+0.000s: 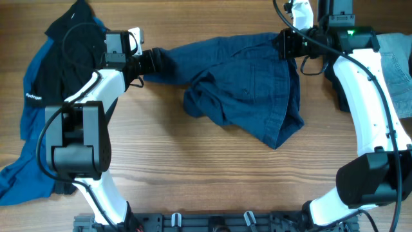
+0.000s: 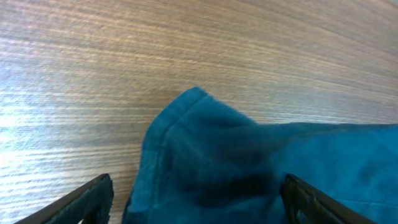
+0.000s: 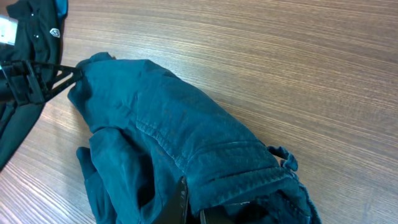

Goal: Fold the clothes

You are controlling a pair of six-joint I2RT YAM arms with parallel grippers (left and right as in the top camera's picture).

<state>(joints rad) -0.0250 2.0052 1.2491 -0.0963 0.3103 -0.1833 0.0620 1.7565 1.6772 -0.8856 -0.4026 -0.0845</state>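
The dark navy-blue shorts [image 1: 244, 84] lie crumpled across the middle of the table, stretched toward both grippers. My left gripper [image 1: 149, 62] is at the shorts' left end. In the left wrist view its jaws [image 2: 196, 186] stand wide apart with a corner of the shorts [image 2: 249, 162] lying between them on the wood. My right gripper [image 1: 283, 44] is at the shorts' upper right edge. In the right wrist view it [image 3: 205, 205] is shut on the bunched shorts [image 3: 161, 137], which cover most of the fingers.
The black and royal-blue jacket [image 1: 58, 64] lies spread at the far left, under the left arm, and shows in the right wrist view [image 3: 31, 25]. Light-blue jeans [image 1: 396, 64] lie at the right edge behind the right arm. Bare wood lies in front of the shorts.
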